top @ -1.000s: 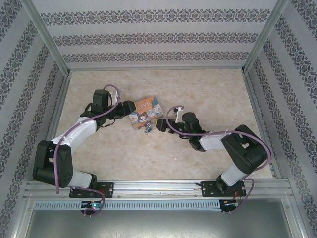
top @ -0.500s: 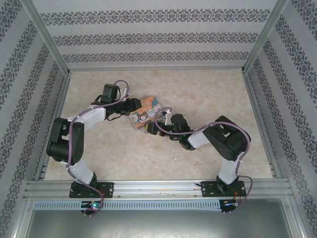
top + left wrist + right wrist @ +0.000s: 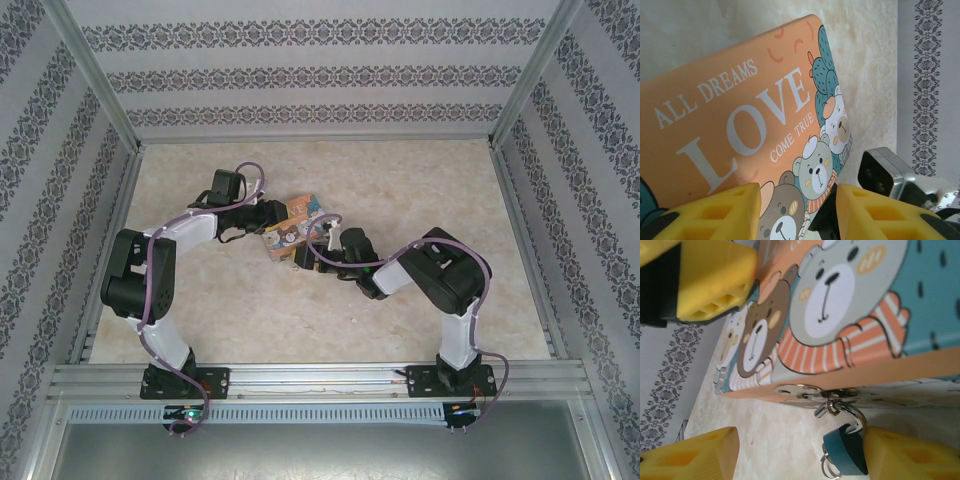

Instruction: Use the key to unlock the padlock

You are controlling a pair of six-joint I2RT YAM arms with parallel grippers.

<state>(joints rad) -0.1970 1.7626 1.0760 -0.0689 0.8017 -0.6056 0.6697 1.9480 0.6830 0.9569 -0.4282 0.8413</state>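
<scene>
Two arms meet over a cartoon-printed "LOVE" box (image 3: 298, 220) lying a little to the 10 o'clock of the centre of the pale marbled surface (image 3: 430, 190), seen from overhead. The left pincer (image 3: 268, 214) comes at the box from its 9 o'clock edge. The right pincer (image 3: 307, 256) comes in low at its 5 o'clock corner.

In the left wrist view the yellow fingers (image 3: 715, 212) stand apart at the bottom of the frame, with the orange lid and its bears rising between and beyond them. Whether they press on the box cannot be told.

In the right wrist view the padlock (image 3: 846, 451), small, dark blue and silver-shackled, hangs from a metal hasp (image 3: 805, 390) on the box's orange front wall, at the hasp's 5 o'clock. Its shackle is threaded through the hasp ring and a small silver ring (image 3: 827, 467) dangles at its lower end. The right pincer is open. One yellow finger (image 3: 912, 455) touches the padlock's 3 o'clock side and the other sits well clear at 9 o'clock, so the padlock lies inside the gap, not clamped. A finger of the left pincer shows at 10 o'clock over the lid.
</scene>
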